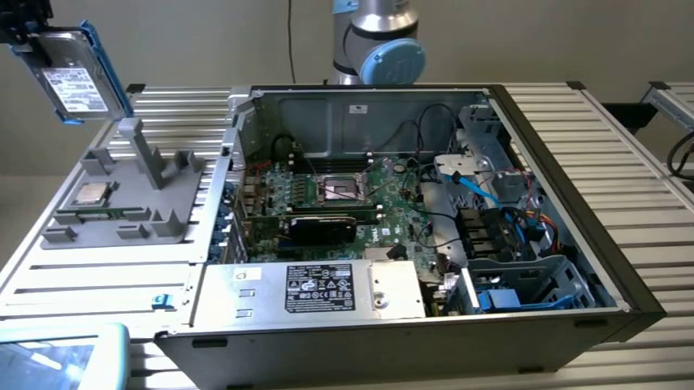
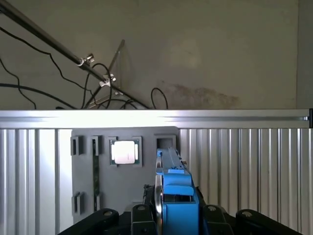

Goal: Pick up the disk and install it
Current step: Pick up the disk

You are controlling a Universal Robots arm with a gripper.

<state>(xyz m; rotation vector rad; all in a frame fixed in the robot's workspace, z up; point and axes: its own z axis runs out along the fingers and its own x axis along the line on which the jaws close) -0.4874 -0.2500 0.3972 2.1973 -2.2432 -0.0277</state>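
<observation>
The disk is pinched between the jaws above the grey holder; carriage clear of the case wall is advised.

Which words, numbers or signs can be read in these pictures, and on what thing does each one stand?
No text can be read.
White label on the disk, held in the hand: print too small to read.
Black label on the silver box: white print and symbols, too blurred to read.
CPU chip: markings not legible.
</observation>
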